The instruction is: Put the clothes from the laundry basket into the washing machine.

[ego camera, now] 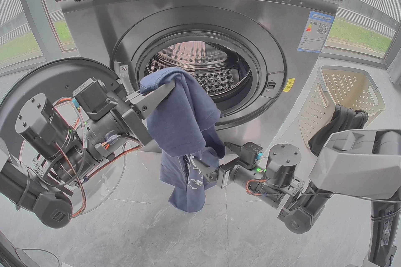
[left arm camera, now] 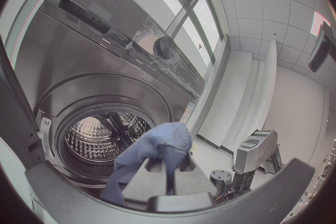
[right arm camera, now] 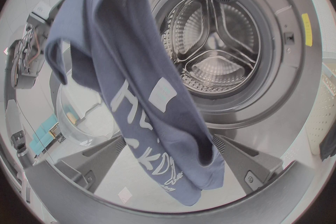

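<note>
**Blue T-shirt hanging from the left gripper before the open drum**

Blue cloth is dominating the centre of the head view: a blue T-shirt (ego camera: 184, 122) with pale lettering is dangling in front of the washing machine (ego camera: 200, 1), its top edge level with the middle of the round opening and its hem hanging clear of the tiled floor (ego camera: 167, 234).

The left arm is coming in from the lower left of the frame, its wrist angled up and to the right, so that the left gripper (ego camera: 167, 88) is sitting just before the rim of the drum (ego camera: 196, 61). Its fingers (left arm camera: 154, 175) are pressing together on a bunched fold of the shirt, and the cloth is draping over their tips.

The right arm is stretching in low from the lower right, forearm nearly level and pointing left. The right gripper (ego camera: 199, 163) is moving at the shirt's lower half. In the right wrist view its two fingers (right arm camera: 101, 154) are standing wide apart with the cloth hanging between them, not pinching it.

The door (ego camera: 54, 80) is standing swung out at the left of the frame. At the right, beside the machine, the laundry basket (ego camera: 346, 84) is sitting on the floor, with a dark garment (ego camera: 338, 126) spilling over its near rim.
</note>
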Available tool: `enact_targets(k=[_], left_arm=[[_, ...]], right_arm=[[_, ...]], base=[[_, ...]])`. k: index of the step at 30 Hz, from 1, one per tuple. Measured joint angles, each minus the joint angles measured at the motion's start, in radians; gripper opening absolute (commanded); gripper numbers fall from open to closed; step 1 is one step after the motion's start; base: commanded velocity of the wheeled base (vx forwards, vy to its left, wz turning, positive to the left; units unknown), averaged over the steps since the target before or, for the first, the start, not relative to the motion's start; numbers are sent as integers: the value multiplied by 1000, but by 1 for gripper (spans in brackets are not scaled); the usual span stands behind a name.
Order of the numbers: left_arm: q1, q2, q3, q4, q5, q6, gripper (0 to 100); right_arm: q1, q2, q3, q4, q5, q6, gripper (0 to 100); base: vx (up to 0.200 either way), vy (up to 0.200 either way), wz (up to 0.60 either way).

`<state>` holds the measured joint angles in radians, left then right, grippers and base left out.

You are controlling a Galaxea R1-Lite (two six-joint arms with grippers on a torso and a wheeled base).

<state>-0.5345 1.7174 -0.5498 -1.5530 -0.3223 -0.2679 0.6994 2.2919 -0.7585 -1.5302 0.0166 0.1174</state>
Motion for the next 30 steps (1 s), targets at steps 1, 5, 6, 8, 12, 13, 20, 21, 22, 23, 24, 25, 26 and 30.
enact_targets(k=[1, 5, 6, 8, 12, 13, 20, 21, 22, 23, 24, 25, 26, 30], left_arm=[[0, 0, 0, 0, 0, 0, 0], [1, 1, 1, 0, 0, 0, 0], [1, 1, 1, 0, 0, 0, 0], [1, 1, 2, 0, 0, 0, 0], [2, 1, 1, 0, 0, 0, 0], [2, 1, 0, 1, 0, 0, 0], [1, 1, 0, 0, 0, 0, 0], [1, 1, 0, 0, 0, 0, 0], [1, 1, 0, 0, 0, 0, 0], [1, 1, 1, 0, 0, 0, 0], [1, 1, 1, 0, 0, 0, 0], [1, 0, 1, 0, 0, 0, 0], [1, 0, 2, 0, 0, 0, 0], [1, 0, 3, 0, 0, 0, 0]], right_arm=[[-8, -12, 6, 0, 3, -1, 100], [-27, -37, 13, 1, 6, -8, 100], [-30, -40, 17, 1, 7, -10, 100], [-33, -42, 19, 1, 7, -11, 100], [-43, -45, 24, 1, 9, -11, 100], [-45, -46, 26, 0, 9, -11, 100], [-64, -59, 39, 5, 29, -13, 100], [-68, -57, 33, 6, 33, -14, 100], [-71, -51, 23, 7, 35, -15, 100], [-74, -46, 13, 7, 36, -16, 100], [-77, -33, -6, 8, 40, -16, 100], [-80, -19, -26, 8, 46, -17, 100], [-83, -5, -44, 9, 53, -18, 100], [-86, 57, -110, 8, 109, -23, 100]], base=[[0, 0, 0], [0, 0, 0], [0, 0, 0], [0, 0, 0], [0, 0, 0], [0, 0, 0], [0, 0, 0], [0, 0, 0], [0, 0, 0], [0, 0, 0], [0, 0, 0], [0, 0, 0], [0, 0, 0], [0, 0, 0]])
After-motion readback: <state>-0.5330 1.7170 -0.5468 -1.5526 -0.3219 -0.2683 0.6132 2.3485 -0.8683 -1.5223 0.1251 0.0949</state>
